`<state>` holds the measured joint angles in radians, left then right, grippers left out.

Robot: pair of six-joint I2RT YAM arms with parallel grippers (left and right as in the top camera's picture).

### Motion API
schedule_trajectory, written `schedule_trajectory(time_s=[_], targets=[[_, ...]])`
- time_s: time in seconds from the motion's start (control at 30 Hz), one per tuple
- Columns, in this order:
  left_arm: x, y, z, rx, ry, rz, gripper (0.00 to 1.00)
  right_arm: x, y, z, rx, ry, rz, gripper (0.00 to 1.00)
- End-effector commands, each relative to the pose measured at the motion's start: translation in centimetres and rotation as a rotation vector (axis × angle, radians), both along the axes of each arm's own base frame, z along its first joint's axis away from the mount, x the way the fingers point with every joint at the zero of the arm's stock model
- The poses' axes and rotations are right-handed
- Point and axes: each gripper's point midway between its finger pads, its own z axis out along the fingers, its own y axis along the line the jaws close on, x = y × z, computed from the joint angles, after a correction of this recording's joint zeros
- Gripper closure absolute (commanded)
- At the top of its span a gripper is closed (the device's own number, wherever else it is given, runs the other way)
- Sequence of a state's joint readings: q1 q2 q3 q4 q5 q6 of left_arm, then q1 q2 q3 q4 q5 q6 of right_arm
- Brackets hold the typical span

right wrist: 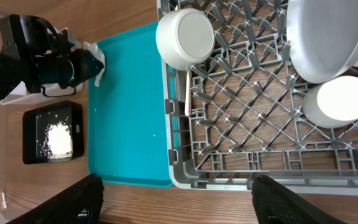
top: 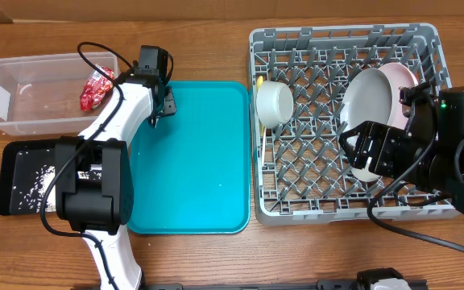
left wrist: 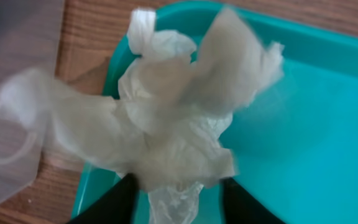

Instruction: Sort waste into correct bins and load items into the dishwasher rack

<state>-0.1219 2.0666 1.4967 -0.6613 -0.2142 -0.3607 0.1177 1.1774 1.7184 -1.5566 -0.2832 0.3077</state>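
Left jaws are closing around the tissue [left wrist: 173, 124], clear tub [top: 31, 97] just beyond them; right jaws gape empty over the loaded rack [top: 312, 169]. Only the tissue seemingly remains.

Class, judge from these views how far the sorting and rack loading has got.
Done: foil wrapper in the clear tub, rice in the black tray; grey plate, pink plate, cup, bowl and yellow utensil sit in the dishwasher rack. Under way: the left gripper is closing around the tissue over a corner of the teal tray. Left: binning that tissue. The right gripper is open.
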Motion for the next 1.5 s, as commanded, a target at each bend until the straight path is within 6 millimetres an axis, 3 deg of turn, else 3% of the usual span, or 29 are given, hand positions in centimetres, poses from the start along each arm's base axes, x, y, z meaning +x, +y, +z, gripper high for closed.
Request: schedule_trajectory(time_s=[0.0, 0.13, 0.23, 0.33, 0.43, 0.57, 0.67, 0.87, 0.97, 1.07, 1.17, 1.33, 1.37, 1.43, 1.47], targets=[[0.2, 0.0, -0.8, -0.011, 0.007, 0.027, 0.66, 0.1, -0.1, 0.1, -0.016, -0.015, 0.014, 0.20], [-0.8, -0.4, -3.2, -0.030, 0.078, 0.018, 0.73, 0.1, -0.1, 0.1, -0.016, -0.014, 0.014, 0.20], [-1.6, -0.3, -4.4, -0.022, 0.126, 0.018, 0.84, 0.0, -0.1, 0.0, -0.017, -0.009, 0.014, 0.20], [-1.7, -0.3, -4.2, -0.021, 0.128, 0.014, 0.96, -0.1, -0.1, 0.0, -0.017, -0.003, 0.014, 0.20], [-1.4, -0.4, -3.2, -0.027, 0.107, 0.009, 0.96, -0.1, -0.1, 0.0, -0.017, -0.004, 0.014, 0.20], [-1.5, -1.4, -0.7, -0.086, 0.078, -0.013, 0.96, -0.1, -0.1, -0.1, -0.018, -0.002, 0.014, 0.20], [-1.7, -1.8, 2.6, -0.109, 0.028, -0.039, 0.96, -0.1, -0.1, 0.0, -0.018, -0.002, 0.014, 0.20], [-2.4, -1.1, 12.2, -0.077, -0.158, -0.101, 0.96, -0.3, -0.2, -0.2, -0.018, 0.005, 0.014, 0.20], [-2.6, 1.3, 15.7, 0.013, -0.246, -0.065, 0.96, -0.3, -0.2, -0.2, -0.018, 0.005, 0.014, 0.20], [-2.4, 4.6, 16.9, 0.096, -0.284, 0.017, 0.96, -0.3, -0.2, -0.1, -0.018, 0.005, 0.014, 0.20], [-1.5, 7.6, 15.8, 0.113, -0.283, 0.085, 0.96, -0.3, -0.2, -0.1, -0.018, 0.005, 0.014, 0.20], [-0.9, 12.5, 12.3, 0.090, -0.235, 0.197, 0.96, -0.5, -0.2, -0.3, -0.020, 0.016, 0.014, 0.19], [-0.8, 13.0, 12.0, 0.067, -0.236, 0.204, 0.85, -0.5, -0.2, -0.3, -0.020, 0.016, 0.014, 0.19], [-0.6, 12.6, 12.5, -0.023, -0.257, 0.179, 0.54, -0.4, -0.2, -0.2, -0.019, 0.012, 0.014, 0.17], [-0.5, 12.1, 13.2, -0.062, -0.275, 0.164, 0.45, -0.4, -0.2, -0.2, -0.018, 0.010, 0.014, 0.16]])
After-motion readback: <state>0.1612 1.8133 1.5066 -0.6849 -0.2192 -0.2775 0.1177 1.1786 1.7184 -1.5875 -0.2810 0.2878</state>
